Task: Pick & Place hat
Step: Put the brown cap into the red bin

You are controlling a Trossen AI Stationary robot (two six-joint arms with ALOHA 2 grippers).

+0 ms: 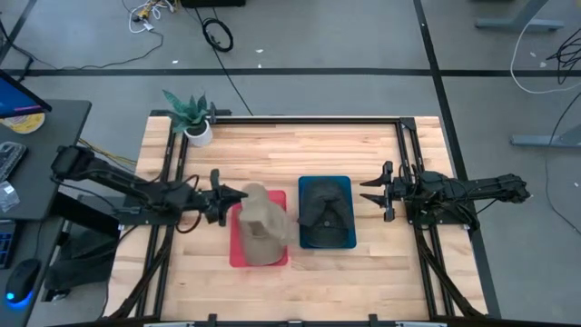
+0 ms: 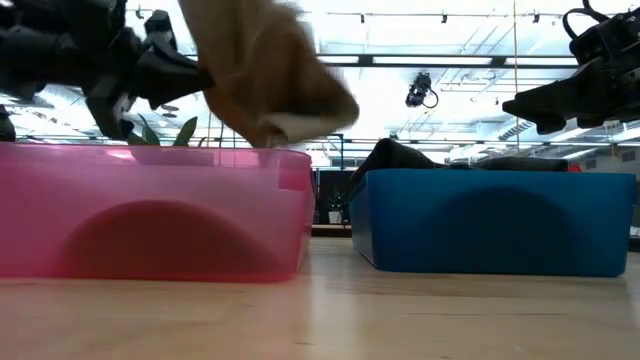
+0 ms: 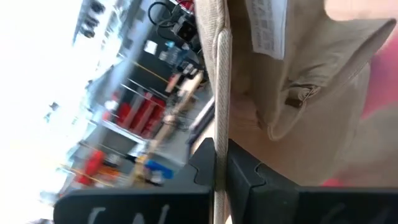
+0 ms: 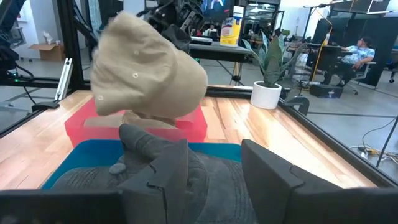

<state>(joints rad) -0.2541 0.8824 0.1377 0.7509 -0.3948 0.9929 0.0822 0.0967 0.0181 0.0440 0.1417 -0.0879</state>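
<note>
Pink bin (image 1: 238, 252) and blue bin (image 1: 345, 238) sit just beside each other mid-table; the gap between is narrow. Tan hat (image 1: 263, 222) hangs over the pink bin, blocking its opening. Potted plant (image 1: 194, 120) occupies the far left corner. Near-edge wood lies bare.

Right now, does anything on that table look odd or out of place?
Only the tan hat: the left gripper pinches its edge, so it hangs crumpled over the pink bin. The dark hat lies in the blue bin. Nothing looks spilled.
</note>
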